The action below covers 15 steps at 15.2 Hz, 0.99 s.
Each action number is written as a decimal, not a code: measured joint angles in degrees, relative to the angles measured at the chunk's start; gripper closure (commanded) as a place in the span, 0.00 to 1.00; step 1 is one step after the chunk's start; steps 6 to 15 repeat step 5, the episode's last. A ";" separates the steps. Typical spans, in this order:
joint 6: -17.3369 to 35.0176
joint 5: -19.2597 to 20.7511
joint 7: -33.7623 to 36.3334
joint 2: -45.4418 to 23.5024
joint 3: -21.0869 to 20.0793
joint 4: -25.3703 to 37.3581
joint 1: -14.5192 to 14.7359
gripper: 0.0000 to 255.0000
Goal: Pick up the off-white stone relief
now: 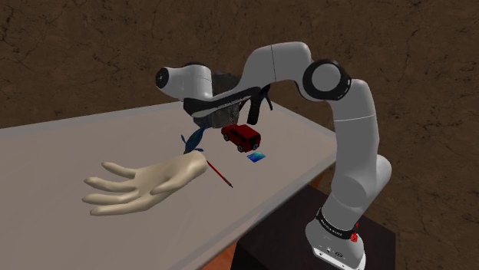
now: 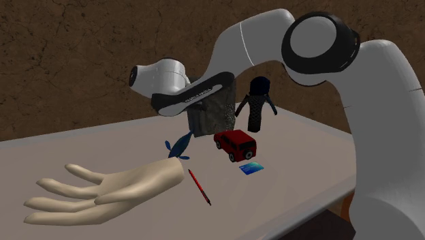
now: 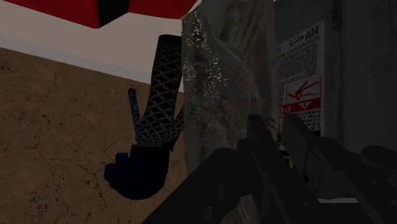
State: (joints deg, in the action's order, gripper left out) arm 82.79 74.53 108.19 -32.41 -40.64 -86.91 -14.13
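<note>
The stone relief (image 1: 222,115) is a pale grey, mottled slab hanging just under the arm's hand, over the middle of the table (image 1: 46,153). In the second exterior view the stone relief (image 2: 212,114) hangs beside the red toy car, its lower edge close to the tabletop. My black gripper (image 3: 280,137) is shut on one edge of the stone relief (image 3: 222,76), which stands close before the wrist camera between the fingers (image 3: 261,149). The gripper (image 2: 203,106) points sideways, back toward the arm.
A red toy car (image 2: 235,145) and a blue card (image 2: 251,168) lie near the relief. A dark mesh figurine (image 2: 257,102) stands behind. A tan mannequin hand (image 2: 102,194), a red pen (image 2: 199,187) and a small blue object (image 2: 178,146) lie toward that view's left.
</note>
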 measured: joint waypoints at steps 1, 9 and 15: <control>-0.34 -0.09 -0.54 0.19 -0.08 0.51 0.12 1.00; -1.28 -0.41 -2.28 1.00 -0.34 1.86 0.28 1.00; -1.28 -0.41 -2.28 1.00 -0.34 1.86 0.28 1.00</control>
